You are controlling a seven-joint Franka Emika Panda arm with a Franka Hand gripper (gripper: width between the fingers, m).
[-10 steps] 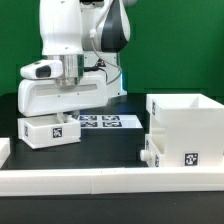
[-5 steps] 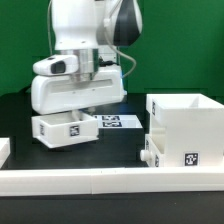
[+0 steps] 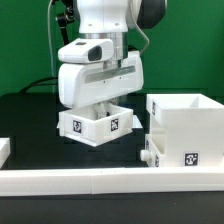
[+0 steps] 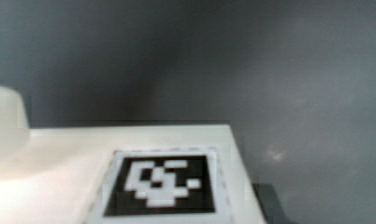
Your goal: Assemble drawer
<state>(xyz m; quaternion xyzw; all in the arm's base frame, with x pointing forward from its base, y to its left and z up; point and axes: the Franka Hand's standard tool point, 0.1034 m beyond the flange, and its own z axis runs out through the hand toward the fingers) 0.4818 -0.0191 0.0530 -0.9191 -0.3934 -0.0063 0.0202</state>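
Carrying a small tray box [image 3: 98,126] above the desk [image 3: 30,120], near the tall case [image 3: 185,128], I judge my tool grips it, though its fingers are hidden. If it tilts, it could hit the case wall.

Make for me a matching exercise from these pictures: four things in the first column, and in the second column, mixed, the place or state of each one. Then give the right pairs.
Things:
1. small tray box
2. tall case
3. long white rail
4. tag

Places or states:
a. runs along the front edge of the table
b. stands at the exterior view's right, open on top
c. under the arm, two tags visible on its sides
d. shows in the lower part of the wrist view, up close

Pairs: 1-c, 2-b, 3-a, 4-d
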